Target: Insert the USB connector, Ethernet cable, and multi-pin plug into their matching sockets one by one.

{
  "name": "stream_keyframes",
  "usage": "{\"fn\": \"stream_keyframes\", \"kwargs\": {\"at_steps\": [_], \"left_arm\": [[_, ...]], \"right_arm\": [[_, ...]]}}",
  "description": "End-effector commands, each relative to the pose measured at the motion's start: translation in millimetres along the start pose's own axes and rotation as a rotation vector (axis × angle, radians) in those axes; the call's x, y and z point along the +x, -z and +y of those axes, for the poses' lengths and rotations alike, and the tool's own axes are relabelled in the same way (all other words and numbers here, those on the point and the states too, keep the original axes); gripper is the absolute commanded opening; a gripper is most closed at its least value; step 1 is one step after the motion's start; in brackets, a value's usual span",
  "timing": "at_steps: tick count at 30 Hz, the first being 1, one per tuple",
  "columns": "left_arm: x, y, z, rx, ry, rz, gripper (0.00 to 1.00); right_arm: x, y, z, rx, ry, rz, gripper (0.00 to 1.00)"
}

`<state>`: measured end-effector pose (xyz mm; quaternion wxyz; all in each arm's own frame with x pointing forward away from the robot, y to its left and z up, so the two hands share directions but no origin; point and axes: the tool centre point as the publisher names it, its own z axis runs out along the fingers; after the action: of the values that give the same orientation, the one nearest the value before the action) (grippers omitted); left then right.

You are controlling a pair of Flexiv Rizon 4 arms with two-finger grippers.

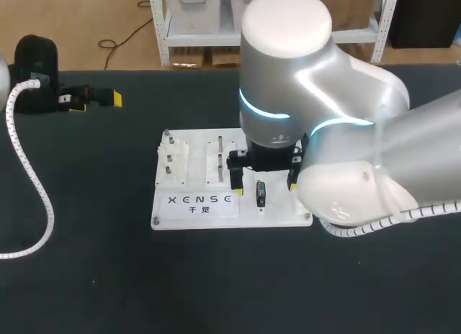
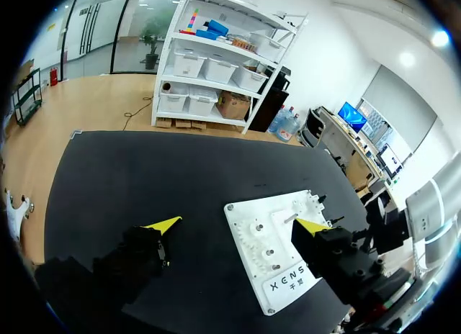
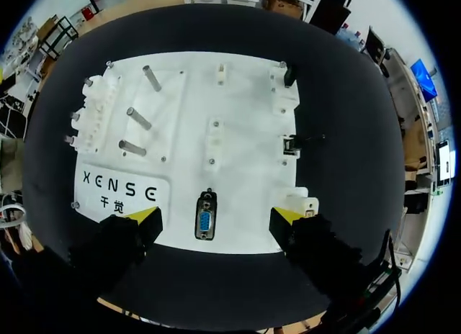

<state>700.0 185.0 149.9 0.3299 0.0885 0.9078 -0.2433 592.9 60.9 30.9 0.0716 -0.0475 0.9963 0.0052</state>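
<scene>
Step in hand: judged to be the multi-pin stage; the right pincer hangs over the board with the multi-pin connector between its fingers.
Right pincer: spread wide, one yellow tip on each side of the connector, neither touching it, nothing held.
Left pincer: spread and empty, at the far left of the counter, well apart from the board.
Task's thing: the connector stands blue face up, close to the board's near edge. Whether it is a plug already seated or the bare socket cannot be told. No loose cable or USB lead shows in any view.
Doing it well: centre the fingers over the connector's long sides and come down square, not tilted. If pressing, push straight along the pins so none bend. The shell tapers, so its orientation should be checked first.
Edges: a white block sits just beside the right fingertip, so closing should be symmetric to avoid clipping it.
Open room: the steel posts stand on the far-left part of the board, well apart. There is bare board ahead of the fingers and bare counter on the left.
Hidden: in the head view the right arm covers the board's back right part.
</scene>
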Motion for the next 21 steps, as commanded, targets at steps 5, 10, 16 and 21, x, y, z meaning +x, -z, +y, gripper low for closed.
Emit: {"fn": "stream_keyframes", "kwargs": {"at_steps": [5, 10, 16, 21], "left_arm": [[0.0, 0.0, 0.0, 0.000, 0.000, 0.000, 1.00], [0.0, 0.0, 0.0, 0.000, 0.000, 0.000, 1.00], [0.0, 0.0, 0.0, 0.000, 0.000, 0.000, 1.00], [0.0, 0.0, 0.0, 0.000, 0.000, 0.000, 1.00]], "right_arm": [[0.9, -0.3, 3.6, -0.021, -0.023, -0.014, 1.00], [0.9, -0.3, 3.6, -0.021, -0.023, -0.014, 1.00], [0.9, -0.3, 3.6, -0.021, -0.023, -0.014, 1.00], [0.9, -0.3, 3.6, -0.021, -0.023, -0.014, 1.00]]}}
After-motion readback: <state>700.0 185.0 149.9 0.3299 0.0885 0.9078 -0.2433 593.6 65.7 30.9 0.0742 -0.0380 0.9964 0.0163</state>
